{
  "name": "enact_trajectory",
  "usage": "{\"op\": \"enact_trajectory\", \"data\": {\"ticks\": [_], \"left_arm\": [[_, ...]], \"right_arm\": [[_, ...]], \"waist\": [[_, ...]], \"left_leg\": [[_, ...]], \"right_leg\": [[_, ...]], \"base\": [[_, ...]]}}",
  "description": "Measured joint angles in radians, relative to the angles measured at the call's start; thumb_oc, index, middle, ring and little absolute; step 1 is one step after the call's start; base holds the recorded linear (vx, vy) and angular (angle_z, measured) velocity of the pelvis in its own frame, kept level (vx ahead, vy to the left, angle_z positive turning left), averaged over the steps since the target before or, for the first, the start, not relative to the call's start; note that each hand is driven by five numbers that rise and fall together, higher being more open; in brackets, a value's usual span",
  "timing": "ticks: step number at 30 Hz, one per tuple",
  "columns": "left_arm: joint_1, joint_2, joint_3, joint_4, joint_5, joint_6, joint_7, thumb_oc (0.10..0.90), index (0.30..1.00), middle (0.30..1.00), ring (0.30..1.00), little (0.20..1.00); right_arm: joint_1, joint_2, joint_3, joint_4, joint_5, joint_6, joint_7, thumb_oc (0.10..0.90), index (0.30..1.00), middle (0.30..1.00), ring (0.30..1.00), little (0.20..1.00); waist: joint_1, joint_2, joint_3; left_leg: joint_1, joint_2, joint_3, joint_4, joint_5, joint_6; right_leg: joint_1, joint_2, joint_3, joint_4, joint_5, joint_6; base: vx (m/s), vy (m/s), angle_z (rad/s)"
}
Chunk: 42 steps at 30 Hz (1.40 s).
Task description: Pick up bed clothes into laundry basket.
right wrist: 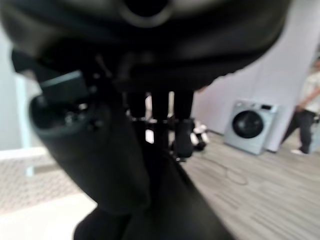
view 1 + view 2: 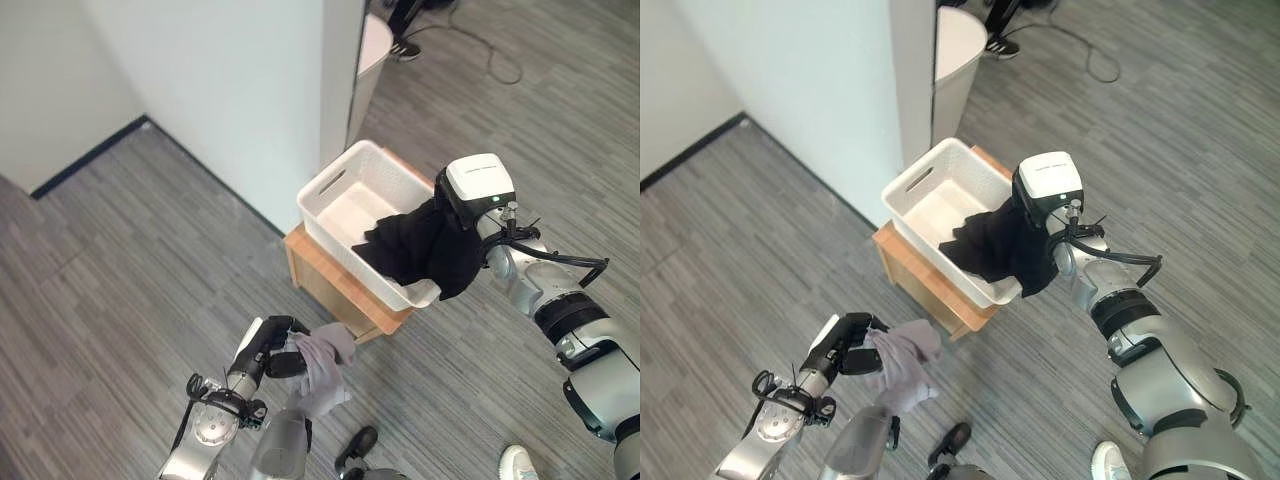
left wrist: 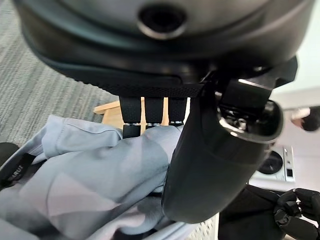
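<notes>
Two garments held at a white laundry basket, one in each hand.

The right hand point(image 2: 455, 215) holds a black garment point(image 2: 420, 250) with its fingers curled into the cloth; the garment drapes over the near right rim of the white laundry basket point(image 2: 345, 195), partly inside it and partly hanging outside. The basket sits on a low wooden stand point(image 2: 325, 280) on the grey plank floor point(image 2: 130, 260), just beside a white wall point(image 2: 230, 90). Nearer and to the left, the left hand point(image 2: 275, 352) is clenched on a light grey garment point(image 2: 322, 368), which hangs below it, near the stand's near corner. A washing machine point(image 1: 250, 125) and a person point(image 1: 305, 125) stand far across the room.
</notes>
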Motion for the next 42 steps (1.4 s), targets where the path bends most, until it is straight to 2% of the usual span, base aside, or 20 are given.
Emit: {"op": "enact_trajectory", "data": {"ticks": [3,6,7,10,11,16,21,24,26,27,29,32,35,36,39,42], "left_arm": [[-0.047,0.001,0.001,0.010,0.000,0.000,0.012,0.400,0.300,0.300,0.300,0.300],[-0.049,0.003,0.008,0.028,0.000,-0.001,0.027,0.400,0.300,0.300,0.300,0.300],[-0.046,0.011,0.008,0.033,0.001,0.000,0.030,0.400,0.300,0.300,0.300,0.300],[-0.066,0.023,0.009,0.049,0.003,0.000,0.043,0.400,0.300,0.300,0.300,0.300],[-0.083,0.023,0.009,0.066,0.004,0.000,0.046,0.400,0.300,0.300,0.300,0.300],[-0.112,0.020,0.009,0.071,0.011,0.000,0.068,0.400,0.300,0.300,0.300,0.300],[-0.122,0.017,0.048,0.086,0.094,0.001,0.105,0.400,0.300,0.300,0.300,0.300],[-0.118,0.014,0.111,0.097,0.120,0.019,0.132,0.400,0.300,0.300,0.300,0.300],[-0.115,0.013,0.170,0.093,0.151,0.026,0.153,0.400,0.300,0.300,0.300,0.300],[-0.110,0.009,0.193,0.093,0.158,0.026,0.175,0.400,0.300,0.300,0.300,0.300],[-0.103,0.006,0.249,0.052,0.193,0.036,0.212,0.400,0.300,0.300,0.300,0.300],[-0.104,0.015,0.286,0.005,0.235,0.041,0.229,0.400,0.300,0.300,0.300,0.300],[-0.112,0.042,0.331,-0.060,0.295,0.048,0.245,0.400,0.300,0.300,0.300,0.300],[-0.118,0.063,0.362,-0.093,0.326,0.045,0.256,0.400,0.300,0.300,0.300,0.300],[-0.182,0.071,0.394,-0.110,0.358,0.046,0.273,0.400,0.300,0.300,0.300,0.300],[-0.247,0.064,0.394,-0.151,0.358,0.047,0.284,0.400,0.300,0.300,0.300,0.300]], "right_arm": [[-0.057,0.000,-0.001,0.035,0.016,0.000,-0.003,0.400,0.300,0.300,0.300,0.300],[-0.094,0.000,-0.001,0.036,0.019,0.004,-0.022,0.400,0.300,0.300,0.300,0.300],[-0.116,0.000,-0.004,0.036,0.020,0.006,-0.028,0.400,0.300,0.300,0.300,0.300],[-0.166,-0.002,-0.005,0.040,0.037,0.022,-0.044,0.400,0.300,0.300,0.300,0.300],[-0.190,-0.001,-0.005,0.042,0.050,0.024,-0.044,0.800,0.900,0.900,0.900,0.900],[-0.223,0.030,-0.005,0.075,0.096,0.024,-0.050,0.800,0.900,0.900,0.900,0.900],[-0.192,0.034,-0.034,0.050,0.098,0.025,-0.050,0.800,0.900,0.900,0.900,0.900],[-0.075,0.027,-0.159,-0.136,0.103,0.030,-0.051,0.800,0.900,0.900,0.900,0.900],[0.086,0.021,-0.285,-0.333,0.105,0.017,-0.057,0.800,0.900,0.900,0.900,0.900],[0.152,0.021,-0.308,-0.384,0.105,0.011,-0.081,0.800,0.900,0.900,0.900,0.900],[0.319,0.022,-0.425,-0.497,0.112,0.000,-0.094,0.800,0.900,0.900,0.900,0.900],[0.448,0.023,-0.522,-0.496,0.118,-0.022,-0.098,0.800,0.900,0.900,0.900,0.900],[0.569,0.017,-0.598,-0.429,0.125,-0.020,-0.096,0.800,0.900,0.900,0.900,0.900],[0.617,0.013,-0.616,-0.376,0.129,0.000,-0.093,0.800,0.900,0.900,0.900,0.900],[0.639,0.006,-0.647,-0.218,0.139,0.021,-0.082,0.800,0.900,0.900,0.900,0.900],[0.678,0.005,-0.686,-0.140,0.162,0.028,-0.081,0.800,0.900,0.900,0.900,0.900]], "waist": [[0.027,-0.010,0.032],[0.036,-0.020,0.039],[0.050,-0.029,0.044],[0.054,-0.036,0.060],[0.058,-0.035,0.065],[0.059,-0.035,0.067],[0.049,-0.033,0.067],[0.042,-0.033,0.067],[0.029,-0.033,0.067],[0.022,-0.033,0.067],[-0.008,-0.031,0.065],[-0.025,-0.028,0.060],[-0.058,-0.025,0.045],[-0.067,-0.022,0.032],[-0.099,0.002,0.011],[-0.126,0.021,-0.014]], "left_leg": [[-0.029,0.002,-0.030,0.000,0.002,-0.006],[-0.045,-0.001,-0.042,0.000,0.003,-0.007],[-0.049,-0.003,-0.041,0.000,0.004,-0.006],[-0.052,-0.004,-0.049,0.000,0.016,-0.009],[-0.055,-0.004,-0.054,0.000,0.018,-0.010],[-0.064,-0.006,-0.067,0.000,0.014,-0.016],[-0.063,-0.015,-0.064,0.000,0.010,-0.012],[-0.053,-0.020,-0.046,0.000,0.004,-0.004],[-0.033,-0.030,-0.037,0.000,-0.001,0.005],[-0.014,-0.038,-0.038,0.000,-0.001,0.005],[0.021,-0.051,-0.029,0.000,-0.026,0.014],[0.051,-0.058,-0.008,-0.001,-0.039,0.031],[0.072,-0.067,0.003,0.000,-0.048,0.042],[0.083,-0.070,0.013,0.000,-0.047,0.041],[0.115,-0.075,0.024,0.000,-0.044,0.049],[0.144,-0.071,0.044,0.000,-0.047,0.054]], "right_leg": [[-0.014,0.013,-0.015,0.000,-0.009,-0.007],[-0.024,0.014,-0.028,0.000,-0.011,-0.008],[-0.029,0.012,-0.028,0.000,-0.012,-0.006],[-0.029,0.014,-0.033,0.000,-0.013,-0.004],[-0.029,0.015,-0.037,0.000,-0.016,-0.001],[-0.031,0.018,-0.052,0.000,-0.016,-0.001],[-0.030,0.007,-0.048,0.000,-0.016,-0.001],[-0.027,-0.003,-0.033,0.000,-0.016,-0.001],[-0.008,-0.013,-0.028,0.001,-0.015,-0.003],[0.010,-0.021,-0.028,0.002,-0.015,-0.002],[0.044,-0.036,-0.023,0.001,-0.022,0.007],[0.068,-0.048,0.002,0.001,-0.022,0.008],[0.084,-0.062,0.008,0.002,-0.023,0.011],[0.088,-0.069,0.019,0.004,-0.023,0.014],[0.115,-0.078,0.030,0.004,-0.023,0.024],[0.134,-0.079,0.054,0.002,-0.023,0.027]], "base": [[0.00,-0.017,0.27],[0.00,-0.004,0.13],[0.00,0.000,0.00],[-0.01,-0.001,0.07],[-0.01,0.007,0.14],[0.00,0.015,0.09],[0.01,0.013,0.00],[0.01,0.058,-0.11],[0.08,0.002,-0.04],[0.10,-0.011,0.06],[0.11,-0.017,-0.01],[0.08,-0.033,-0.14],[0.05,-0.024,-0.10],[0.06,-0.011,-0.22],[0.02,-0.009,-0.12],[0.02,-0.007,-0.16]]}}
